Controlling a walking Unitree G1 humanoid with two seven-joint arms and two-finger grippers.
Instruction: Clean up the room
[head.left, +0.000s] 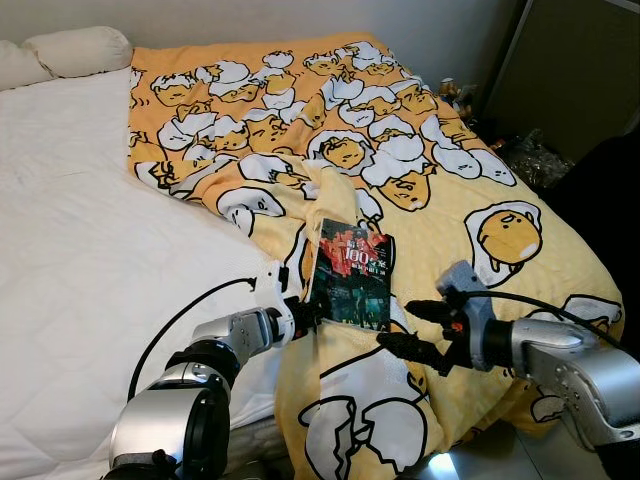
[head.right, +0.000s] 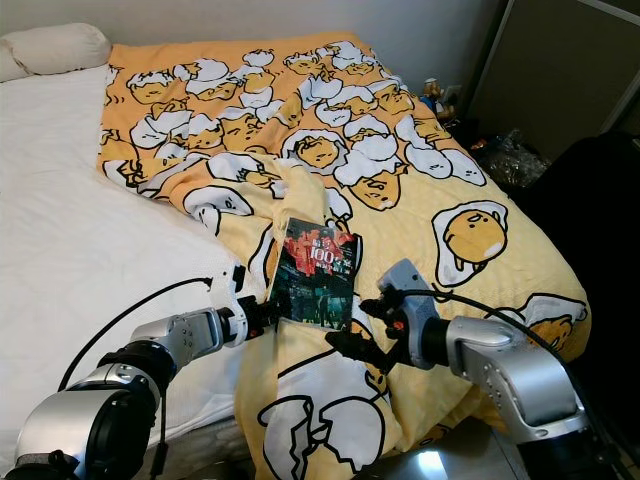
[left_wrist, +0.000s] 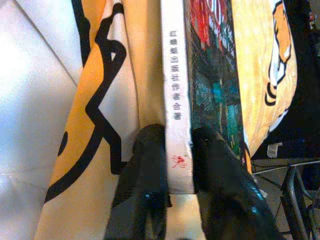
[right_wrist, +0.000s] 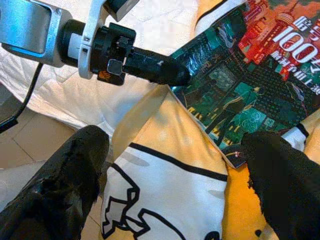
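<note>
**Book pinched at the foot of the bed**

From where I stand, the book (head.left: 350, 275) sits near the foot edge of the bed (head.left: 80, 250), lying on the yellow blanket (head.left: 400, 160) with its cartoon egg figures. Its cover is dark, red at the top and green lower down, with "100" in large white print. The spine is white with a column of characters down it.

The left gripper (head.left: 308, 312) has the book by its lower left corner. Its two black fingers (left_wrist: 145, 165) are closed on the spine, one on each side, pinching it. The book looks tilted, its gripped edge raised off the blanket.

The right gripper (head.left: 415, 330) hovers just beside the book's lower right corner, fingers spread wide. One fingertip (right_wrist: 270, 155) is at the corner; whether it touches, I cannot tell.

The blanket covers the right side of the bed and drapes over the foot edge. The left side shows bare white sheet, with pillows (head.left: 75, 50) at the head corner.
</note>
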